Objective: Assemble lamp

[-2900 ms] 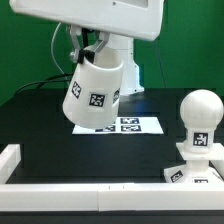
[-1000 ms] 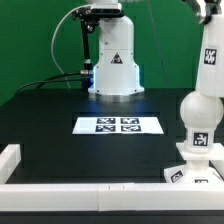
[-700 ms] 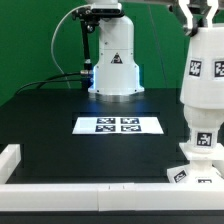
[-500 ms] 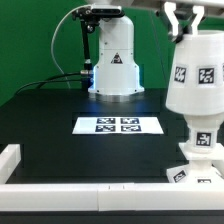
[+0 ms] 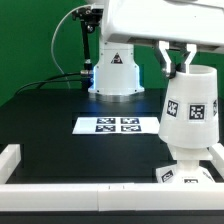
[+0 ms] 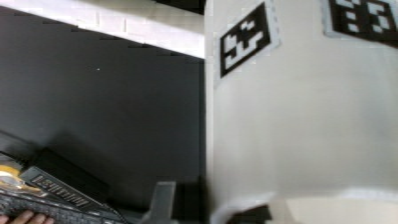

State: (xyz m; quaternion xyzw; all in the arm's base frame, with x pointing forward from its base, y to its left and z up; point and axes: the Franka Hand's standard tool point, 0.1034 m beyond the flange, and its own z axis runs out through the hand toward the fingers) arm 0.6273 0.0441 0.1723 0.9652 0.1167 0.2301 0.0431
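The white lamp shade (image 5: 190,112), with square tags on its side, hangs upright at the exterior view's right. My gripper (image 5: 177,62) is shut on its top, one finger on each side. The shade sits low over the lamp base (image 5: 184,172), which stands on the black table by the front rail. The bulb is hidden inside the shade. In the wrist view the shade (image 6: 302,120) fills the right half of the picture, with one grey finger (image 6: 164,202) beside it.
The marker board (image 5: 118,125) lies flat mid-table. The robot's pedestal (image 5: 115,70) stands at the back. A white rail (image 5: 70,190) runs along the front edge, with a raised block (image 5: 9,160) at the exterior view's left.
My gripper has carried the shade from the marker board to the exterior view's right and lowered it over the bulb. The bulb was visible before and is now covered.
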